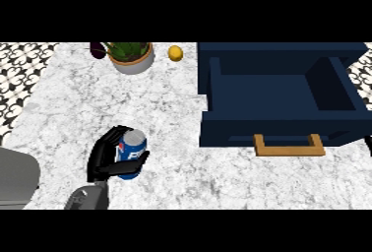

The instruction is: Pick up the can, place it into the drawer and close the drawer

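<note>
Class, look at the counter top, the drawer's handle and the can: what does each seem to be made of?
Counter top: looks like polished marble, white with grey veining.
Drawer handle: probably wood or brass, a plain tan bar; the look leaves it open.
Can, held in the left hand: likely metal, with a grey top and blue printed side.

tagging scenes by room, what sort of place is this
Likely a kitchen counter: a marble top with a potted plant, an open navy drawer, and a left hand round a soda can.

Potted plant [131, 55], dark purple item [97, 49] just beside it, yellow lemon [175, 52] near the pot.
</note>
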You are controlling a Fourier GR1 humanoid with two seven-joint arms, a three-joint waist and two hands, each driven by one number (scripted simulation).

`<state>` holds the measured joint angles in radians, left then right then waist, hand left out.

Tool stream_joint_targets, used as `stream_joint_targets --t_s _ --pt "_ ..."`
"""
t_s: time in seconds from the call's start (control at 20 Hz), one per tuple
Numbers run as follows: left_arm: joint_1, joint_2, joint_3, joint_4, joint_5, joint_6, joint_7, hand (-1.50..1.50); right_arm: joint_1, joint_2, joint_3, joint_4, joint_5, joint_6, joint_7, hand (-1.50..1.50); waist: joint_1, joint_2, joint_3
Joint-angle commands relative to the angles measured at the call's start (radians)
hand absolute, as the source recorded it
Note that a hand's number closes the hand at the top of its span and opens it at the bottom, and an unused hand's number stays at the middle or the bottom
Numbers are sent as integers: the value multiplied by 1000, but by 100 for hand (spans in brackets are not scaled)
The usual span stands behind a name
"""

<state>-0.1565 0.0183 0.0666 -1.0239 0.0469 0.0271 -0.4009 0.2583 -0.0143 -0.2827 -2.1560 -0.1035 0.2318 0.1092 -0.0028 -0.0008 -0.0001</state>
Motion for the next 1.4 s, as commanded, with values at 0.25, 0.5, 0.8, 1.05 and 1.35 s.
stream_joint_targets --t_s 0.25,0.5,0.8,1.05,1.35 --pt "-11 49 84 -24 72 -5 -1 150 4 -20 1 -51 -27 -17 58 -150 0 1 0" --pt "-74 101 103 -91 96 -15 71 150 65 13 51 -84 1 -29 17 -150 -2 0 0" --pt "-89 57 7 -235 57 12 184 150 43 14 70 -32 43 -64 -19 -150 1 0 0" --pt "-201 13 -59 -275 -17 100 283 150 65 -5 28 -60 -3 -13 -25 -150 -5 0 0" --pt "-299 -1 -99 -403 -31 129 478 150 44 -14 19 -51 -12 -18 -6 -150 -2 0 0"
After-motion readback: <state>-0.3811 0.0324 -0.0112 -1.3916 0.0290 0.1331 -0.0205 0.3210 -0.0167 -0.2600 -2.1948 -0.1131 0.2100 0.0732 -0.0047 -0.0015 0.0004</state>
